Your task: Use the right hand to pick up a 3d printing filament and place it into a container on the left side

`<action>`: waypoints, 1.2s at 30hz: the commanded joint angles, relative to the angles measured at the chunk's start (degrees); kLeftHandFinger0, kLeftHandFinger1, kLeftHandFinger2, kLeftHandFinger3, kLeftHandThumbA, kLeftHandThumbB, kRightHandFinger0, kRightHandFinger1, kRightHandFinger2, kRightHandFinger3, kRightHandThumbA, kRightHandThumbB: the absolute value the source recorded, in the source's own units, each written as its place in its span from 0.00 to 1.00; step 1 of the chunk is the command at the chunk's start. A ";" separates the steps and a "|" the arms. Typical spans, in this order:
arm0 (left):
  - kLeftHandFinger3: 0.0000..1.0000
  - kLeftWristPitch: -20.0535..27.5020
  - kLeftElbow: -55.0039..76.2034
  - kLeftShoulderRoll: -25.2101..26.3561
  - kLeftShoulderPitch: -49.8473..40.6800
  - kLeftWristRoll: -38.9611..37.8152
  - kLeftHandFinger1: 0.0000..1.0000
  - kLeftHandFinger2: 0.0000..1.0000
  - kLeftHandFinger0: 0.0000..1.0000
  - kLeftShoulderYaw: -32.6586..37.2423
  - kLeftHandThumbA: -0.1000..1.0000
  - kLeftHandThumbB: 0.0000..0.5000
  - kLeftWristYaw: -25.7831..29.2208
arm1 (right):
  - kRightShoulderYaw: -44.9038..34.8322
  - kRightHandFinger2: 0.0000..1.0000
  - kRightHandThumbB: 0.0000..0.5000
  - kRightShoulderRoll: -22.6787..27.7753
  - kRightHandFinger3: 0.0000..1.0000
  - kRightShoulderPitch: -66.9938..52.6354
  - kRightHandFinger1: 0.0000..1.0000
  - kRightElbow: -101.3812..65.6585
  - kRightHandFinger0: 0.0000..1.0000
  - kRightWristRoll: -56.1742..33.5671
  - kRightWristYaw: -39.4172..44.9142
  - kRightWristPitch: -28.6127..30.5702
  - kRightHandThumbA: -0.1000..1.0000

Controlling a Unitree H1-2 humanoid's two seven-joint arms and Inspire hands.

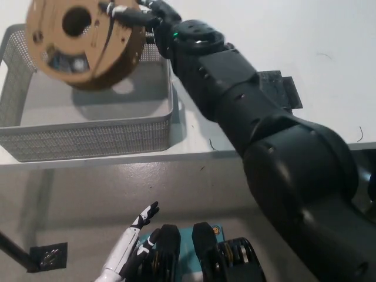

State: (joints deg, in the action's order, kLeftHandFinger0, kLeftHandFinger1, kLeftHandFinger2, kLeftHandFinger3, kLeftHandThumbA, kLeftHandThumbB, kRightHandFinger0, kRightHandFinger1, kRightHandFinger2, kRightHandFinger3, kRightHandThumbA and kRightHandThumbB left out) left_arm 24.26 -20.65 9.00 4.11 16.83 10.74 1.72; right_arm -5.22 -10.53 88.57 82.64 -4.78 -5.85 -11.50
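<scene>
1. left hand at 7 o'clock, low beside the robot's body, fingers apart, holding nothing.
2. filament spool at 11 o'clock, tilted above the grey basket.
3. right hand grips the spool's right edge, near 12 o'clock.

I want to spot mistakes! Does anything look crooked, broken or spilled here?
Nothing looks broken or spilled. The brown filament spool is tilted, but only because the black right hand holds it above the grey basket. The white left hand rests low.
</scene>
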 commanded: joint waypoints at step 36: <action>1.00 0.60 1.03 0.73 2.81 0.74 1.00 1.00 1.00 -0.05 1.00 0.39 -2.03 | 18.25 1.00 0.80 25.80 1.00 4.82 1.00 -31.05 1.00 14.66 19.78 6.19 0.98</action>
State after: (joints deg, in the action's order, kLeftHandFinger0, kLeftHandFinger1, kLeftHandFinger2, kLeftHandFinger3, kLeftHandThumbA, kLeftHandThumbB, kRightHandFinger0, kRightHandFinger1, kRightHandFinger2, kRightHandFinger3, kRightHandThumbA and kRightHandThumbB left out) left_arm 23.63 -20.69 9.46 6.46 17.25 10.69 -0.53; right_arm 15.00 8.01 93.86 67.88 9.84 9.98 -4.02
